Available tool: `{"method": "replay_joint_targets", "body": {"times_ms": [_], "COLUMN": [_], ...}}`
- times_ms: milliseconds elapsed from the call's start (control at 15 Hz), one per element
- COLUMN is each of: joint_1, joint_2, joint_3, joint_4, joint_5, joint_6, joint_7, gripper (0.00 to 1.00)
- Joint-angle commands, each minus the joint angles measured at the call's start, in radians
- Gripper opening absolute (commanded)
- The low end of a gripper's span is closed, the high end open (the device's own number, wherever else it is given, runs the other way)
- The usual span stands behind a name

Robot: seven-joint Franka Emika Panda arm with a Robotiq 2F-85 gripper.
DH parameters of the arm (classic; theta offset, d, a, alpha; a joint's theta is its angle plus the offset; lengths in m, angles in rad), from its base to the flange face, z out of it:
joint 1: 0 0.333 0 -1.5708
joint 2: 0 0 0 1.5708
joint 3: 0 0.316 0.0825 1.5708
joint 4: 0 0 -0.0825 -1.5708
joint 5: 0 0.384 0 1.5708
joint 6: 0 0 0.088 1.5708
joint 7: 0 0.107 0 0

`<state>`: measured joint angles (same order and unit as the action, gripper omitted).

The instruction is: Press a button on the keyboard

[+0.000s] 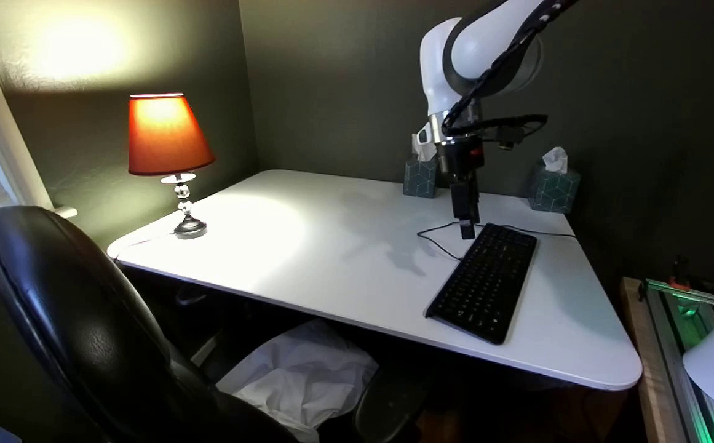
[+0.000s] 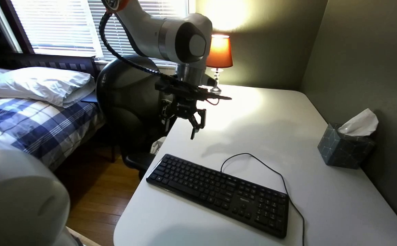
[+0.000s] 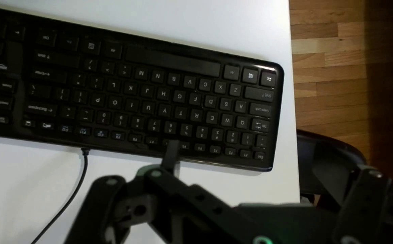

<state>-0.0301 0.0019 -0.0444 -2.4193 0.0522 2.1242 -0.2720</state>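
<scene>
Trouble from here would most likely begin with the spread of our black, two-fingered mechanical gripper (image 2: 180, 133): in an exterior view it hangs above the white, smooth-topped desk (image 2: 273, 109), its fingers (image 2: 195, 131) wide apart, nothing held between them. We find the flat, black, rectangular plastic keyboard (image 2: 219, 194) lying on that desk, its Esc end just beside the edge. In the wrist view a slim, dark, straight fingertip (image 3: 171, 152) overlaps the row of function keys, but that is only a line of sight, and we cannot tell its height. If we misjudge the depth, the tip may land on the glossy frame or on bare desk, and no key goes down. With the fingers this far apart, the second one could meet the desk, or drop past its edge toward the black padded chair (image 2: 126, 92), before ours has pressed anything; bringing them together first seems safer. A tip landing between keys could press two. A slanting push could slide the keyboard, which looks loose; too hard a push could damage a key. We would also mind the thin, black, rubbery-looking cable (image 3: 76, 193), which a low, sideways approach could snag.
</scene>
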Motion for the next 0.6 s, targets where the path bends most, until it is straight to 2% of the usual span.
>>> {"method": "replay_joint_targets", "body": {"times_ms": [0,67,133,533], "joint_1": [0.006,0.006,0.005,-0.004], "joint_2": [0.072,0.087,0.103,0.196], "joint_3": [0.016,0.021,0.025,0.038], "joint_4": [0.014,0.018,0.024,0.078], "joint_5": [0.024,0.021,0.017,0.015], "joint_6": [0.021,0.024,0.025,0.02], "joint_7": [-0.053,-0.055,-0.053,-0.056], "gripper": [1.0,0.92,0.72,0.27]}}
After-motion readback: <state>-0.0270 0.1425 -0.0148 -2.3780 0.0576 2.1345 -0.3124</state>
